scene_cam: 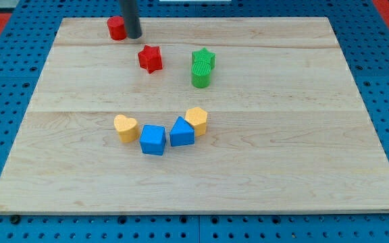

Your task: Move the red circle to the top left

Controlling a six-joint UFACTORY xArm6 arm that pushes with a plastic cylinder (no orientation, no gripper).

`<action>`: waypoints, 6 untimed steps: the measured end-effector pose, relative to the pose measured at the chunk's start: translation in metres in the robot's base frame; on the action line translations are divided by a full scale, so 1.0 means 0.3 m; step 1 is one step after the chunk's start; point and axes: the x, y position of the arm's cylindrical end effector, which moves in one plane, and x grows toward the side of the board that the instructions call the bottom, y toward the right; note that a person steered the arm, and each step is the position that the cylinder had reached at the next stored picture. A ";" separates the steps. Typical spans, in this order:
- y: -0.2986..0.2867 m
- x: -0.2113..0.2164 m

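- my tip (134, 36) down on board (282, 169), bare rod w/ no jaws, pinching nothing
- tip touching red circle (117, 28) on its right side
- red circle near view's top edge, left of centre
- red star (150, 59) just below-right of tip

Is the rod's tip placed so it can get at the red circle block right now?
Probably yes: my tip sits right against the red circle block on its view-right side, nothing between them. The red star block lies clear, below.

Straight dark grey rod (132, 18)
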 end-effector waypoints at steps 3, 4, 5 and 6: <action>-0.083 -0.008; -0.201 -0.032; -0.210 -0.027; -0.192 -0.044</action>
